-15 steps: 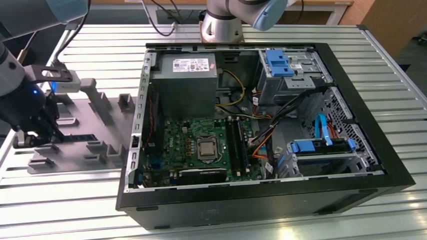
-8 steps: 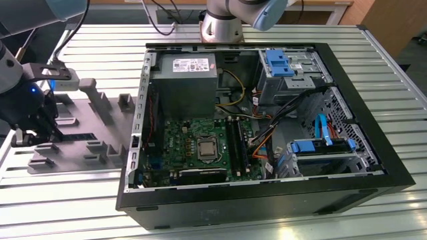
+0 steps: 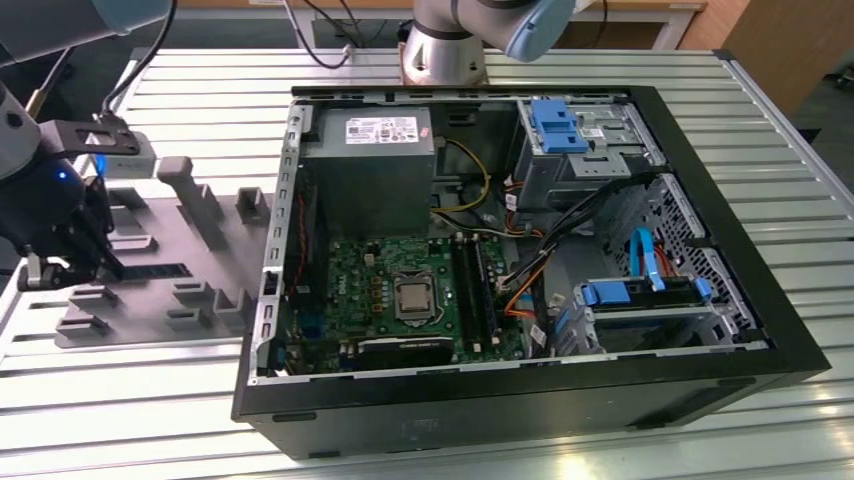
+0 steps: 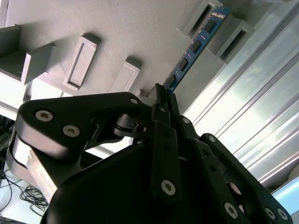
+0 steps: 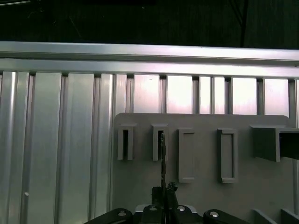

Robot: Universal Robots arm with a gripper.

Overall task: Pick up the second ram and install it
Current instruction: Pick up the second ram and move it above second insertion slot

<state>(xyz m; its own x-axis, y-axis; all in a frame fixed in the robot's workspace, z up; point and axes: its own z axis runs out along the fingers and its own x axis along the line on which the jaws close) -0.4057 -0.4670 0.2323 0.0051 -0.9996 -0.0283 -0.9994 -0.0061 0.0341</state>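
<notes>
While 2nd ram point(image 4: 194, 46) hangs above gray rack point(image 4: 117, 32), hand point(image 4: 161, 93) pinches its end.

Dark-blue second ram point(image 4: 192, 49) hangs edgewise above grey tray point(image 4: 131, 32).

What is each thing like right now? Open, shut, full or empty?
Gripper: shut on the ram.
Ram: held at one end, far end free above the tray.
Tray: flat on the table, the two long slots beside the ram empty.
Case: lying on its side, open, no side panel on.
Processor: uncovered, no cooler on it.
</notes>
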